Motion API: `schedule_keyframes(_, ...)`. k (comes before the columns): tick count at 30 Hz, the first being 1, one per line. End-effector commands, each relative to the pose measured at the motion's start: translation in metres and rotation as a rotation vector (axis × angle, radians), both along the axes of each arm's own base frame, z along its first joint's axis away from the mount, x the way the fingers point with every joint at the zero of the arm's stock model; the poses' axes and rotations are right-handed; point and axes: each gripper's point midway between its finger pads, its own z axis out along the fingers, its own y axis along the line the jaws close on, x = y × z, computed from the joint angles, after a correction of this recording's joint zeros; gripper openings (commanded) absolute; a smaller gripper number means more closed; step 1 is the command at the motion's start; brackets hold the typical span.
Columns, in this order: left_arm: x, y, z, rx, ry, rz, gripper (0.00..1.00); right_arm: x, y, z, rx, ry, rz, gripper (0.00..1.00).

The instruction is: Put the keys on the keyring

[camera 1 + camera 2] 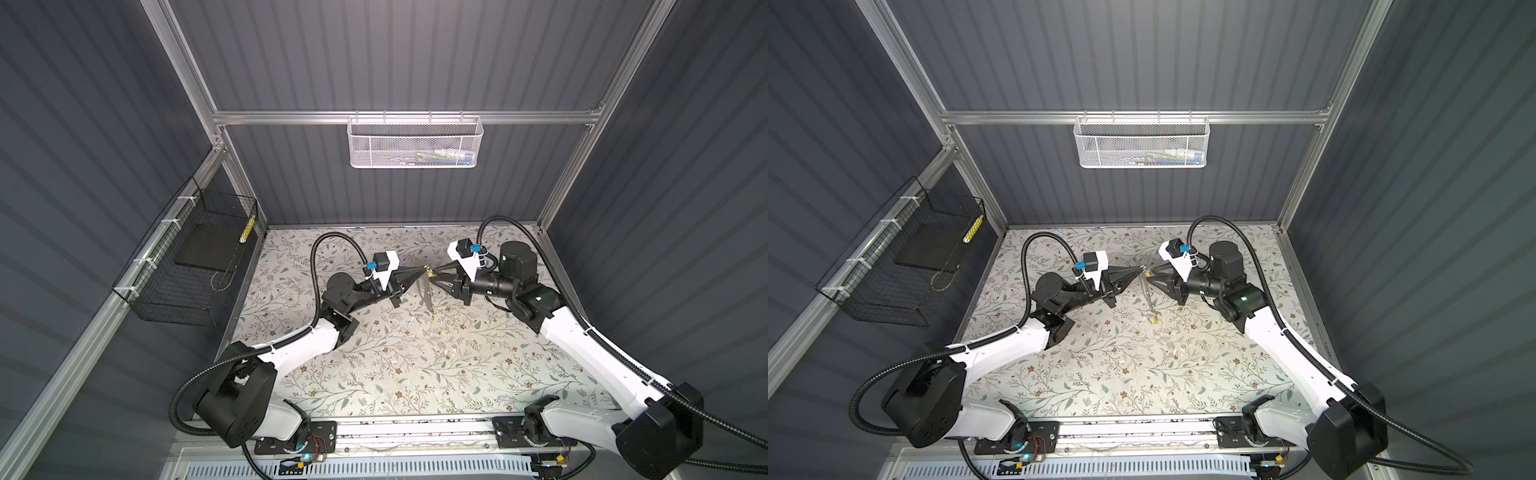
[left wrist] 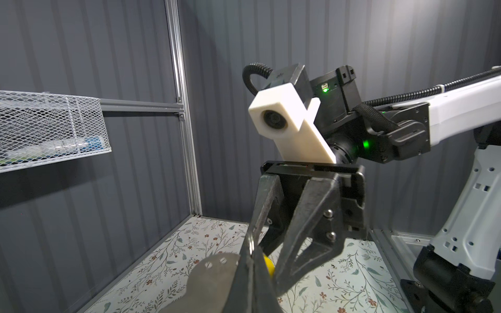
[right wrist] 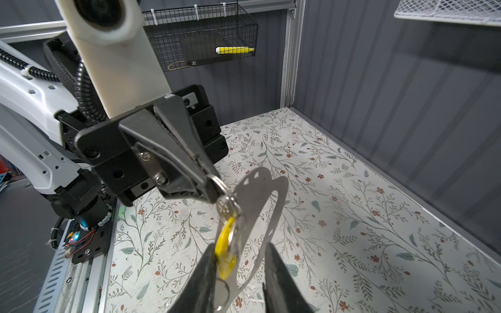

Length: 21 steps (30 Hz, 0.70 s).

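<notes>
Over table (image 1: 395, 365), keyring (image 1: 428, 295) hangs between left gripper (image 1: 423, 271) and right gripper (image 1: 432, 279) (tips nearly meeting); one key (image 1: 432, 319) at its lower end.

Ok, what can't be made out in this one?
- Lower yellow speck under the loop: too small in both top views to tell whether it hangs or lies on the table.
- Left gripper: its fingers hide whether they pinch only the small ring or the loop's end too.
- Right gripper: its tips are covered by the left gripper in the left wrist view.
- White basket contents: blurred by mesh.
</notes>
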Motion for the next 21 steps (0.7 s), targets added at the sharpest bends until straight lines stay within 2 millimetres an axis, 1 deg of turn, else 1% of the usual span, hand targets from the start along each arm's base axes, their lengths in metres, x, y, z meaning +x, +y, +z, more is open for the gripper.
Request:
schedule_keyframes(1, -0.006, 0.0, 0.019, -0.04, -0.051, -0.032, 0.0, 0.007, -0.002, 0.015, 0.012, -0.04, -0.021, 0.26)
schedule_keyframes(6, -0.008, -0.002, 0.019, -0.033, -0.046, -0.046, 0.0, 0.008, -0.003, 0.019, 0.015, -0.055, -0.015, 0.23)
schedule_keyframes(12, -0.006, -0.003, 0.019, -0.039, -0.041, -0.051, 0.0, -0.003, 0.002, 0.021, 0.021, -0.057, 0.058, 0.24)
schedule_keyframes(15, -0.006, -0.003, 0.02, -0.042, -0.039, -0.05, 0.0, -0.008, 0.003, 0.02, 0.024, -0.054, 0.087, 0.22)
schedule_keyframes(16, -0.006, -0.004, 0.019, -0.041, -0.038, -0.051, 0.0, -0.01, 0.004, 0.02, 0.024, -0.055, 0.098, 0.2)
schedule_keyframes(19, -0.005, -0.003, 0.019, -0.048, -0.037, -0.051, 0.0, -0.014, 0.005, 0.02, 0.023, -0.052, 0.118, 0.08)
schedule_keyframes(21, -0.005, -0.003, 0.02, -0.053, -0.038, -0.05, 0.0, -0.015, 0.005, 0.019, 0.016, -0.049, 0.128, 0.03)
